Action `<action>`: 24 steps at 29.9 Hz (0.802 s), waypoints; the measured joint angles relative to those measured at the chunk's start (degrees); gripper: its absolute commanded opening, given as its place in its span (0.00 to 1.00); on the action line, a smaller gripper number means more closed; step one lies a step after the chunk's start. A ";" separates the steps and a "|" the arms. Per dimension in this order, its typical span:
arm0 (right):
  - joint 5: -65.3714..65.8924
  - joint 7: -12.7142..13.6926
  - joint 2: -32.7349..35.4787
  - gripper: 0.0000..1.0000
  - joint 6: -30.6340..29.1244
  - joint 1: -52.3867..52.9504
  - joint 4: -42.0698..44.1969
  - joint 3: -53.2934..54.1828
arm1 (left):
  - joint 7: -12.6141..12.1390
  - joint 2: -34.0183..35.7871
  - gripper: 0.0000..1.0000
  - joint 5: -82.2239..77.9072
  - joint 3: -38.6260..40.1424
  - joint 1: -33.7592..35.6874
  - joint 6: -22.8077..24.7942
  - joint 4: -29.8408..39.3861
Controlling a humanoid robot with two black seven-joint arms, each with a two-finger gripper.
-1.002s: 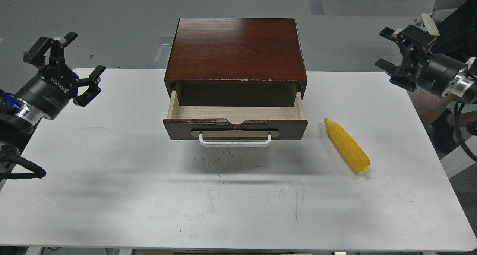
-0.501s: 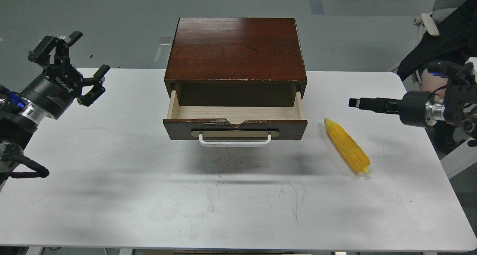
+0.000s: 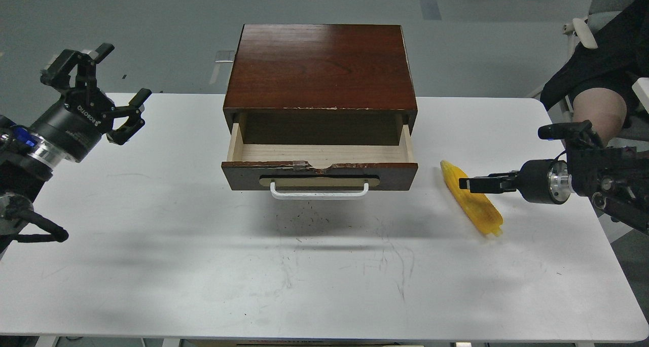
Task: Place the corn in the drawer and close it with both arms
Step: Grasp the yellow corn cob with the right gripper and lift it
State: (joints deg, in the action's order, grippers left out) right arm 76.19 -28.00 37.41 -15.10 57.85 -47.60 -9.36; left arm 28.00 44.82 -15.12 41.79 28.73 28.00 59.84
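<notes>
The yellow corn [image 3: 480,213] lies on the white table [image 3: 324,266], just right of the drawer's front. The drawer [image 3: 319,153] of the dark brown cabinet [image 3: 322,65] is pulled open; its pale wood interior is empty and its white handle [image 3: 319,192] faces me. My right gripper [image 3: 474,183] comes in slanting steeply down from the right and sits over the middle of the corn. It is seen edge-on, so its fingers cannot be told apart. My left gripper [image 3: 114,83] is open and empty, raised above the table's far left edge.
A person in black [image 3: 598,93] sits by a chair past the table's right edge, close behind my right arm. The table top shows dark scuff marks [image 3: 345,245] in front of the drawer.
My right arm has swung down and left from above the table's right edge until its gripper is at the corn. The left arm has barely moved.
</notes>
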 measured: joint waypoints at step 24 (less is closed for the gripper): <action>-0.87 0.00 1.01 0.04 0.15 -0.63 -0.31 -1.32 | 0.00 0.13 1.00 0.00 0.00 0.00 0.00 0.01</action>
State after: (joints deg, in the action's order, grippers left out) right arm 75.32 -28.00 38.42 -14.95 57.22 -47.91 -10.69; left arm 28.00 44.95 -15.12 41.79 28.73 28.00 59.86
